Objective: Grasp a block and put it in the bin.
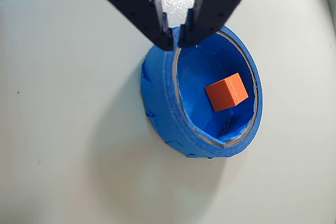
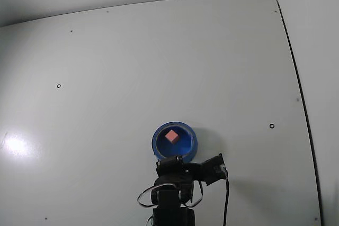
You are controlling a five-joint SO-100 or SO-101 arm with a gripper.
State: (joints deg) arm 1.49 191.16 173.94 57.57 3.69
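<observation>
The block (image 1: 226, 92) lies loose inside the bin (image 1: 160, 98); my gripper (image 1: 175, 40) hangs at the bin's rim, fingers nearly together, holding nothing; the drop looks done, only pulling away remains.

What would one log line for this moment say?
block: in bin | gripper: above rim, jaws nearly shut, empty | table: otherwise bare

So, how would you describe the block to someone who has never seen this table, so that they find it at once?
On the plain white table, look for the only blue thing, a small round bin just in front of the black arm's hand. The block lies inside it on the blue floor. It is a tiny orange-red cube, the only warm-coloured and square-edged thing there.
</observation>
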